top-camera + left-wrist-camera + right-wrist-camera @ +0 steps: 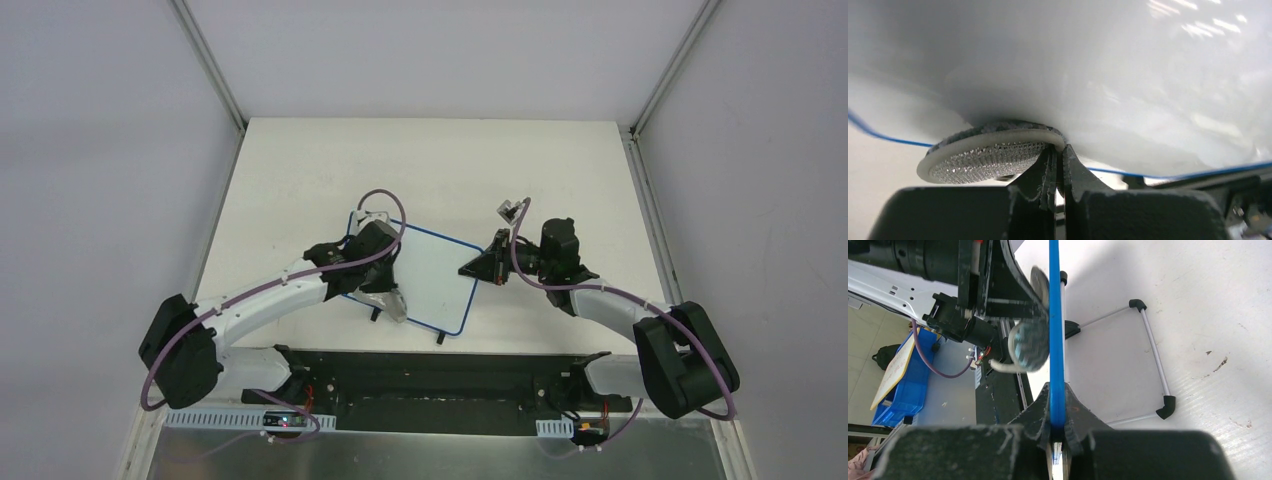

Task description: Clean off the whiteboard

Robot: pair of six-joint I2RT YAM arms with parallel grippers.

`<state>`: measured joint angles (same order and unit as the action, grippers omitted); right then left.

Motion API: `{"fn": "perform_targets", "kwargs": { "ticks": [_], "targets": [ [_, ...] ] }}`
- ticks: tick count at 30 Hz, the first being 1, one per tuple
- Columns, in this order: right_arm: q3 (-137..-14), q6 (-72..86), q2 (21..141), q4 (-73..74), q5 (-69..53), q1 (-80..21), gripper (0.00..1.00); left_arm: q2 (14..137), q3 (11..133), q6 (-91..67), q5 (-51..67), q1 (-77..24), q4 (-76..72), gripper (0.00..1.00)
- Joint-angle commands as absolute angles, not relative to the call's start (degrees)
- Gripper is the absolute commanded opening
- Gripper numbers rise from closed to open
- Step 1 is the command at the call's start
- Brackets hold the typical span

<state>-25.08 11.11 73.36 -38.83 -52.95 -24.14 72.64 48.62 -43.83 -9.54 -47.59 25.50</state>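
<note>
**Figure. Erasing in progress, both arms engaged.** The left end effector (1058,152) is nearly closed, its fingertips pinching the rim of a round eraser (990,157). The felt face of the eraser lies to the left of the fingertips and is pressed against the whiteboard (430,280).

The right end effector (1058,432) is narrowed onto the blue frame of the whiteboard. The frame runs straight out from between its fingers, so this arm appears to act as a brace. Seen from the right end effector, the eraser is on the left side of the frame. The wire stand (1154,355) is on the right side, resting on the surface (1208,300). The whiteboard leans tilted on this stand, between the two end effectors.

*Progress.* Grasping the eraser, steadying the whiteboard and making contact all appear complete. In the overhead view the exposed part of the writing face shows no ink. The area ahead of the left fingertips also reads plain white with only glare. The patch under the eraser and the left arm is hidden, and fine marks would be too small to see. The wiping therefore looks well advanced or nearly finished. What probably remains is a pass over the covered area, then lifting the eraser away and releasing the frame.
</note>
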Motion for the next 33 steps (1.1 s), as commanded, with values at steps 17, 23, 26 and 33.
{"fn": "perform_targets", "kwargs": {
  "ticks": [17, 23, 26, 33],
  "targets": [
    [-24.79, 5.36, 74.32, -36.04, -56.08, -25.36, 0.0, 94.23, 73.48, -44.15, -12.72, -66.25, 21.43, 0.0],
    [-24.85, 5.35, 74.49, -36.04, -56.2, -25.43, 0.0, 96.68, 76.28, -44.4, -10.66, -68.24, 20.08, 0.0],
    [-24.87, 5.32, 74.5, -36.04, -56.21, -25.44, 0.0, 93.41, 72.37, -43.93, -12.81, -66.79, 20.29, 0.0],
    [-24.7, 5.34, 74.17, -36.04, -56.09, -25.44, 0.0, 80.62, 57.43, -42.88, -13.9, -54.18, 20.03, 0.0]
  ]
}}
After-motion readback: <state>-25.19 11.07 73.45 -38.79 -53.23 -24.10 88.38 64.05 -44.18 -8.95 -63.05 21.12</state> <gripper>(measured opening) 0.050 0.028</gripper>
